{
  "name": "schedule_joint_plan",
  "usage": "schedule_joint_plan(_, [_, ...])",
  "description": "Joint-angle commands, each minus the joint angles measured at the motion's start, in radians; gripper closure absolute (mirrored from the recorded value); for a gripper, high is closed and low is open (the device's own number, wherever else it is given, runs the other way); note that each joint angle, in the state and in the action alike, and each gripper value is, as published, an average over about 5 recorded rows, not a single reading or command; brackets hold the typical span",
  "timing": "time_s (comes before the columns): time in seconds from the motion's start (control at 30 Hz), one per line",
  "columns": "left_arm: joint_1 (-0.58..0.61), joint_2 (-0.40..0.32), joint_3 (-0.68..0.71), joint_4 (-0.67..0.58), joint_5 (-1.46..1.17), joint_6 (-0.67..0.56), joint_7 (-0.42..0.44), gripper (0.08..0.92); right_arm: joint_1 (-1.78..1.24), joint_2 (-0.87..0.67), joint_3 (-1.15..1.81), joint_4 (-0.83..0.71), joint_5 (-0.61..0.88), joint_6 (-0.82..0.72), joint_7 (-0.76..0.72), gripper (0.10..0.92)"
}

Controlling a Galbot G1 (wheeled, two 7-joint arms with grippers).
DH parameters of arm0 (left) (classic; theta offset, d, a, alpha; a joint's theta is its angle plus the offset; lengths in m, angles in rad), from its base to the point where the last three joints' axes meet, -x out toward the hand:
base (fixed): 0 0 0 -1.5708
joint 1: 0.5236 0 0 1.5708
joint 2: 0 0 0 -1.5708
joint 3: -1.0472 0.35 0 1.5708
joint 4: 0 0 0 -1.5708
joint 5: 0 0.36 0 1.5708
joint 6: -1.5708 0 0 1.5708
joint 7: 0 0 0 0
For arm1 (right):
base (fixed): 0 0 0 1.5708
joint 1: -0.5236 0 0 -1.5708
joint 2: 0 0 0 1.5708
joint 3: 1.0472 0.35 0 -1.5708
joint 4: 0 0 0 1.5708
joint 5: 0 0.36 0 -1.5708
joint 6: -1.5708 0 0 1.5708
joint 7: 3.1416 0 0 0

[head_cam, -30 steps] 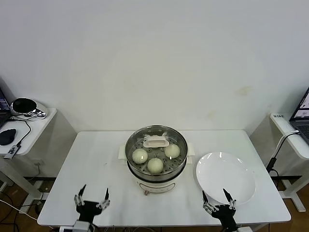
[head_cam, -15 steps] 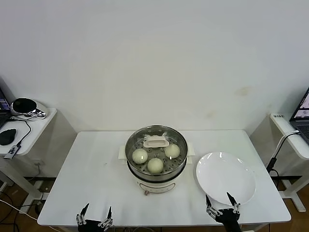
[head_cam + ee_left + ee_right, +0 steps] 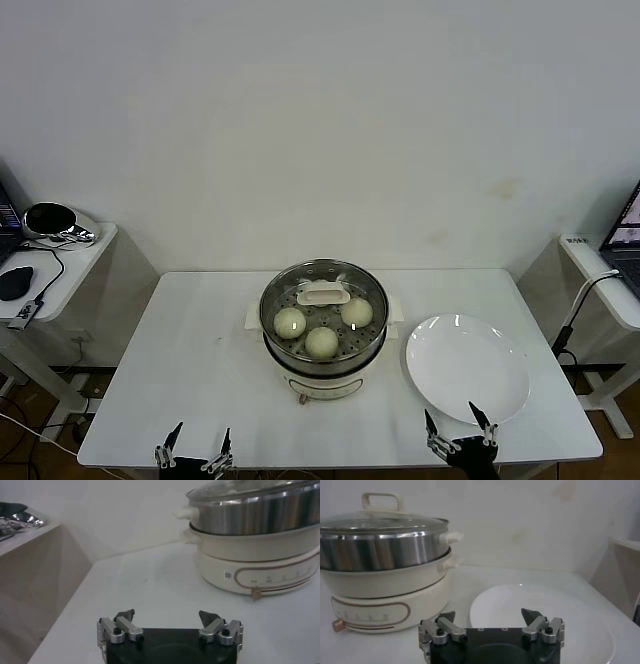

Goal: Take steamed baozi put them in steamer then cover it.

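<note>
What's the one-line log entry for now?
baozi: three visible in steamer | lid: on | plate: bare | left gripper: open | right gripper: open

Nothing here gives me words or numbers I can read. The cream base of the steamer (image 3: 260,565) carries a small square mark and a row of tiny printed marks inside a thin brown outline, with a little knob at one end, but from my left wrist they are too small to make out. From my right wrist the same panel on the steamer (image 3: 372,612) shows only faint dots. The laptop screen (image 3: 632,222) at the right edge of my head view shows coloured patches and no legible text.
</note>
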Motion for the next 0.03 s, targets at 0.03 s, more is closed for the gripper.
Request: schedule_joint_plan(0.03, [0.007,-0.012,-0.004,-0.012,-0.012,0.003,-0.008,0.177,-0.004,-0.031,-0.005,-0.002,0.008,0.019,-0.006,0.203])
